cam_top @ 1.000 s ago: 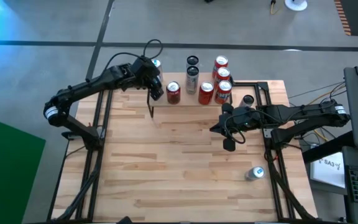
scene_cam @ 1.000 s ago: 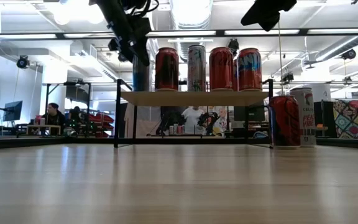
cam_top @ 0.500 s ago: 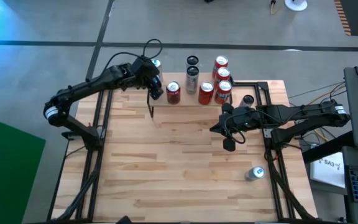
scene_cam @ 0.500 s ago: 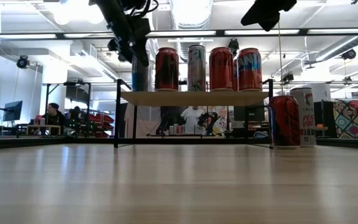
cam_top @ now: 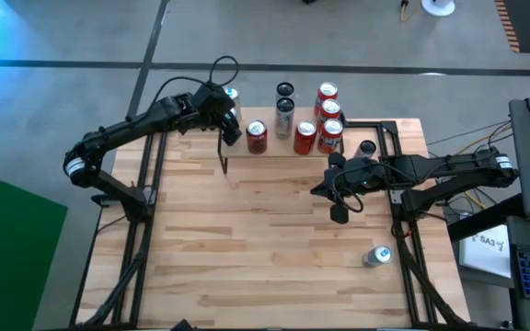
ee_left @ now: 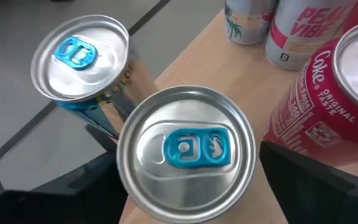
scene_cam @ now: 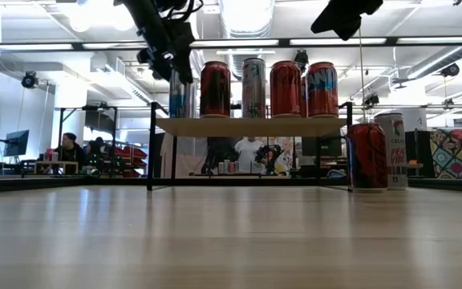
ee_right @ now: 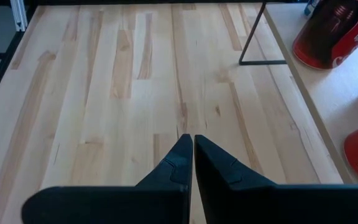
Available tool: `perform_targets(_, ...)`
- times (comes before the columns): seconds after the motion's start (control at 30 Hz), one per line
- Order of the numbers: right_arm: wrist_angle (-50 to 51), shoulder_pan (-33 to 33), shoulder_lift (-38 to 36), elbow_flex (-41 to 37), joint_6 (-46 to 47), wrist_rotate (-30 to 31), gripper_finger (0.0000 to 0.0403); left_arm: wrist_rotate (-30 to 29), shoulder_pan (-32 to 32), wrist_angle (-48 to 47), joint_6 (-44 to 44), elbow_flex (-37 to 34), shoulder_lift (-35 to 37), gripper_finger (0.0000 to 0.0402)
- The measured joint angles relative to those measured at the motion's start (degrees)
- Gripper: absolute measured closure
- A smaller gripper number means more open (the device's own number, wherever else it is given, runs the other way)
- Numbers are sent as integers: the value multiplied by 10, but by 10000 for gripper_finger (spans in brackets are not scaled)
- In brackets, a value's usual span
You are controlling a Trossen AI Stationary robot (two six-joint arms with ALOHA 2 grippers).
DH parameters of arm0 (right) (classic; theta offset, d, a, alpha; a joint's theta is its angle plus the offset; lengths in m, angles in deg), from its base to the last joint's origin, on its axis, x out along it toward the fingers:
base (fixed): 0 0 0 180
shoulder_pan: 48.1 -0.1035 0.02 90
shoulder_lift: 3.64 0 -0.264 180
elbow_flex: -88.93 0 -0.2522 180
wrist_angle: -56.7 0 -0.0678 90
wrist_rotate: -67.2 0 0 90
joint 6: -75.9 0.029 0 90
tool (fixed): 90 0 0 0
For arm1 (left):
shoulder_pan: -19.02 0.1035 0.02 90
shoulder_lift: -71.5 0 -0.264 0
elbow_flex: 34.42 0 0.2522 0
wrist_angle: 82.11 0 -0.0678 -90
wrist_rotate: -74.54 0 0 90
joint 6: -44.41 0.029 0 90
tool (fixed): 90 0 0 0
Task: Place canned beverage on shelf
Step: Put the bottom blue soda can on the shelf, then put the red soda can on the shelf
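Here, your notes for this moment.

Left gripper: your left gripper [cam_top: 231, 118] sits over the left end of the shelf [scene_cam: 251, 126] at the table's far edge. From the wrist view its dark fingers [ee_left: 309, 180] stand apart on either side of a silver can with a blue tab [ee_left: 186, 152]. Whether they touch the can's sides you cannot tell.

Canned beverage: that silver can stands upright on the shelf's left end, seen in the low view as a blue and silver can [scene_cam: 182, 98] under the gripper. A second silver can with a blue tab [ee_left: 79, 56] shows just beside it in the wrist view; where it stands you cannot tell.

Shelf load: you have a red Coke can [scene_cam: 215, 89], a tall grey can [scene_cam: 253, 87] and two more red cans [scene_cam: 285, 88] in a row along the plank, all upright.

Beside the shelf: a dark red can [scene_cam: 367, 156] and a pale can [scene_cam: 391, 150] stand on the table [cam_top: 274, 248] to the shelf's right.

Right gripper: your right gripper [ee_right: 192, 152] is clenched with nothing in it, hanging above the right middle of the table, well apart from the shelf.

Stray can: one silver can [cam_top: 376, 256] stands upright near the table's near right edge.
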Motion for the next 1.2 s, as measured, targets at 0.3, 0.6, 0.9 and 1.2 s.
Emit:
perform_targets(0.3,2,0,0,0,-2,0,394,0,0,-24,0,14,22,77)
perform_targets(0.6,0,0,0,0,-2,0,394,-17,-1,-112,-18,112,30,77)
perform_targets(0.9,-1,0,0,-1,-2,0,394,-77,-83,-68,-63,84,123,77)
perform_targets(1.2,-21,0,0,-1,50,16,394,-230,-285,60,-78,-38,199,77)
